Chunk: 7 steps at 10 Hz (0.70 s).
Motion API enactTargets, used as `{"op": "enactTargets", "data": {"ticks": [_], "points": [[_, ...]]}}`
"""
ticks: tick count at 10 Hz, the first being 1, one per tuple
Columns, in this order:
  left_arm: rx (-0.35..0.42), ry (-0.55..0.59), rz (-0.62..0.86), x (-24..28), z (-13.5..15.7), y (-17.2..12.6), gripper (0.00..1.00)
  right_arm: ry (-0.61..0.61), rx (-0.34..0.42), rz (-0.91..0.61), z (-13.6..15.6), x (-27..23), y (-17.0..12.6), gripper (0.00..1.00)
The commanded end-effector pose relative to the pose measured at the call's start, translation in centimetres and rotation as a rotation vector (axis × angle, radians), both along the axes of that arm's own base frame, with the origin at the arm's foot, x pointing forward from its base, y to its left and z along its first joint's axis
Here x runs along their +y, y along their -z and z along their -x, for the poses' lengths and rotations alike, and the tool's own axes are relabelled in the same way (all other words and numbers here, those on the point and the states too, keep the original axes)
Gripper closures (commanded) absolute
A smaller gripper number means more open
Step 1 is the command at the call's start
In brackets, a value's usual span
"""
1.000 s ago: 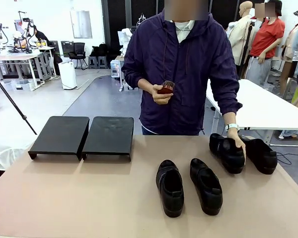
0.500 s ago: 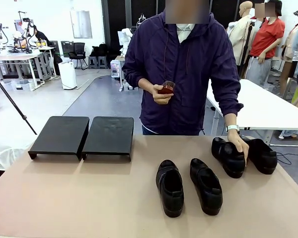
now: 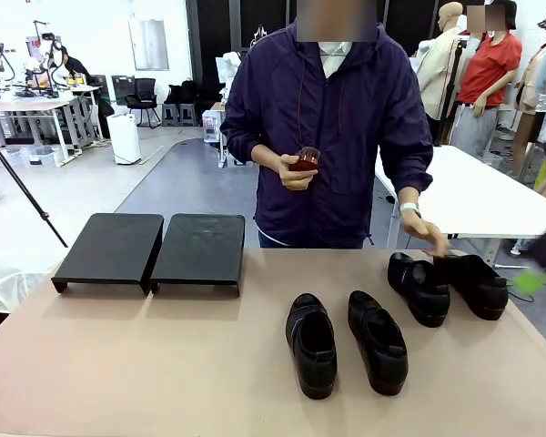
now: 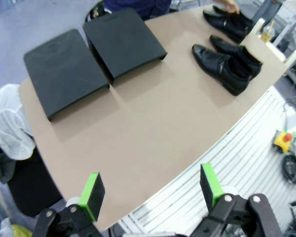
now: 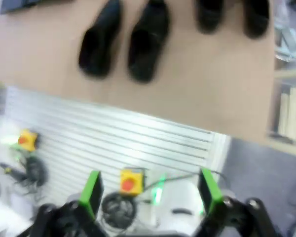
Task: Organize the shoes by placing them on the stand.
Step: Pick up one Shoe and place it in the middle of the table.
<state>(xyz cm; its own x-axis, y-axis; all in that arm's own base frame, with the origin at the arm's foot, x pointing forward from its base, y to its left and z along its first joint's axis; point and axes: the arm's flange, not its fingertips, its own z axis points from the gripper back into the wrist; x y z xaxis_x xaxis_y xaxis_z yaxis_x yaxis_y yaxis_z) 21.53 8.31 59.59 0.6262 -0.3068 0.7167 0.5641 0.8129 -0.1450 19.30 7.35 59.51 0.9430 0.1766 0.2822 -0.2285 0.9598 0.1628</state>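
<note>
**A:** What is shown from the front?

**B:** Four shoes [image 3: 378,341] are laid on the table [image 3: 164,364], two right of the middle and two by the far right corner. The stand [image 3: 200,248], made of two black parts set side by side, is placed by the far left corner, well apart from the shoes. One hand [image 3: 428,238] of the person is held low, just above the far pair; whether it touches them cannot be told. The other hand [image 3: 296,168] is raised to the chest and closed on a small brown thing [image 3: 305,159].

**A:** And from the left wrist?

**B:** The left gripper [image 4: 152,192] is held high by the table's near left corner and tilted down across it. Its jaws are spread wide, with nothing between them. The stand is seen beyond, and the shoes farther off toward the right edge.

**A:** From the right wrist?

**B:** The picture is blurred. The right gripper [image 5: 149,192] is pointed down past the near edge, with its jaws wide apart and nothing held. All four shoes are seen on the table, along the top of the picture. Below the edge, a ribbed pale surface [image 5: 113,133] and a yellow box [image 5: 130,180] with a red button can be made out.
</note>
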Motion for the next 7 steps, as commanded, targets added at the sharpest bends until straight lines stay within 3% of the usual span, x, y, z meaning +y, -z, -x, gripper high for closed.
{"op": "enactTargets", "data": {"ticks": [1,3,5,6,7], "points": [[-0.001,0.003,0.013,-0.1,0.2,-0.1,0.00,-0.077,0.054,-0.013,-2.6,5.9,1.1,0.00],[-0.001,0.003,0.013,-0.1,0.2,-0.1,0.00,-0.083,0.105,-0.023,-5.8,11.9,4.2,0.00],[-0.001,0.003,0.013,-0.1,0.2,-0.1,0.00,-0.076,0.098,-0.023,-8.8,14.9,6.6,0.00],[-0.001,0.003,0.013,-0.1,0.2,-0.1,0.00,-0.026,0.002,0.018,-10.1,15.2,7.3,0.00],[-0.001,0.003,0.013,-0.1,0.2,-0.1,0.00,-0.112,0.097,-0.005,-6.8,13.7,6.9,0.00]]}}
